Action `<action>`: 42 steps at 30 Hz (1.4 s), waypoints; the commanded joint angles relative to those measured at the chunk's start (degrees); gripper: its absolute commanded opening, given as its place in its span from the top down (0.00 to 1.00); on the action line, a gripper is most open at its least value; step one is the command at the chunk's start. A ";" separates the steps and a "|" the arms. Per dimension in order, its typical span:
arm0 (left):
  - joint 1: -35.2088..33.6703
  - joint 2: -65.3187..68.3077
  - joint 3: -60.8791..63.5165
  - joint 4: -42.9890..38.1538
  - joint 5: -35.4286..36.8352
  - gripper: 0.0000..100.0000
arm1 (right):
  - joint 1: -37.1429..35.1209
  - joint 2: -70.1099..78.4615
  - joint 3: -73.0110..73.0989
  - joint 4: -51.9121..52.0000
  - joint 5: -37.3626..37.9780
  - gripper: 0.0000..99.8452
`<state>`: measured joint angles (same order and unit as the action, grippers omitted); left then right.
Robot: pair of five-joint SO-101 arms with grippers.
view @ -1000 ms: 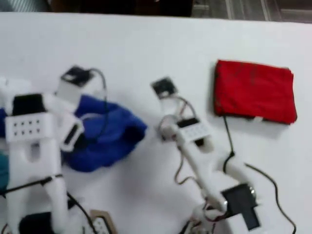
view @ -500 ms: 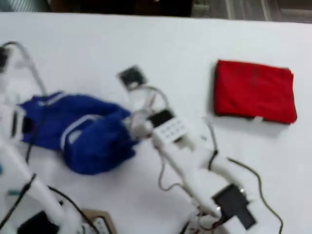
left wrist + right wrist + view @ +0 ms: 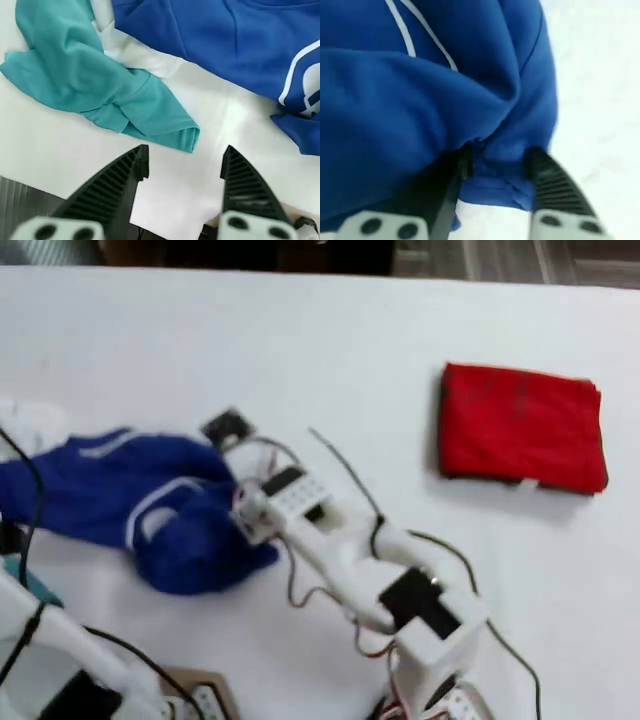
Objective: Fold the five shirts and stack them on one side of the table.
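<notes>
A crumpled blue shirt [image 3: 130, 505] with white stripes lies at the left of the table. My right gripper [image 3: 240, 510] is at its right edge. In the right wrist view this gripper [image 3: 495, 170] is open, its fingers [image 3: 547, 182] astride a fold of the blue shirt [image 3: 420, 100]. A folded red shirt [image 3: 522, 428] lies flat at the far right. My left gripper [image 3: 182, 170] hangs open over bare table near the table's edge, a little short of a teal shirt [image 3: 95, 75] and the blue shirt [image 3: 235, 45]. A bit of white shirt [image 3: 135, 50] peeks from between them.
The right arm [image 3: 370, 570] with its cables stretches from the front centre toward the blue shirt. The left arm [image 3: 40, 660] stands at the front left corner, next to a corner of teal cloth [image 3: 25, 580]. White table [image 3: 330, 340] stretches behind.
The right arm has swung left from the table's middle to the blue shirt. The left arm has pulled away to the left, and the blue shirt now lies stretched out leftward.
</notes>
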<state>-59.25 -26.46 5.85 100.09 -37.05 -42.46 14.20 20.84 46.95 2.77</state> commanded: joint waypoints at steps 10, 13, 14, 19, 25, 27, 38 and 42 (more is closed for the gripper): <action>-0.44 -1.67 1.36 -0.62 0.09 0.75 | 17.27 0.40 -1.23 -1.10 -0.44 0.98; -0.44 -1.41 3.82 -0.70 0.09 0.75 | 23.43 0.22 -0.35 -1.01 -5.19 0.98; -0.35 -1.41 4.88 -0.70 0.09 0.75 | 25.45 0.22 -0.26 -1.01 -6.68 0.98; 2.29 -1.76 10.86 -0.44 0.09 0.75 | 32.13 -0.84 -0.09 -1.19 -14.95 0.98; 3.25 -1.49 15.96 -0.79 -0.26 0.75 | 34.07 -3.03 0.44 -2.77 -16.70 0.98; 4.92 -1.32 17.80 -2.29 -0.26 0.75 | 33.80 -3.74 0.88 -3.74 -16.53 0.98; 27.43 -1.32 29.76 -18.29 10.64 0.75 | 31.87 -25.36 0.79 3.12 4.04 0.83; 29.01 -1.32 32.31 -23.12 17.76 0.75 | 34.07 -31.60 0.88 5.49 9.23 0.83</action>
<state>-31.65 -26.46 37.49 80.13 -24.13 -9.93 -11.21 21.98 50.55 8.75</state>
